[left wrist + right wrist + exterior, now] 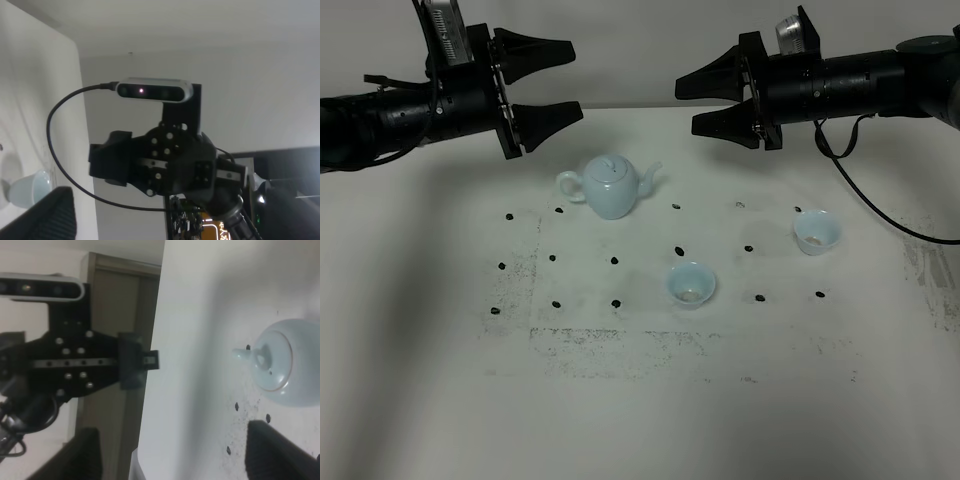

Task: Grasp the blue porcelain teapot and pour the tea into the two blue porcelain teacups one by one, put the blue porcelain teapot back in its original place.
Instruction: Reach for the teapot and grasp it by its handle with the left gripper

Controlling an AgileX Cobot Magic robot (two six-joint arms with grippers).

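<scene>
The blue porcelain teapot stands upright on the white table, lid on, handle to the left and spout to the right. It also shows in the right wrist view. One blue porcelain teacup stands in front of it to the right, and the other further right. One cup shows in the left wrist view. My left gripper is open and empty, in the air above and left of the teapot. My right gripper is open and empty, in the air above and right of the teapot. The two grippers face each other.
The white table carries rows of small black dot marks and dark speckled smudges around the pot and cups. A black cable hangs from the right arm, behind the right cup.
</scene>
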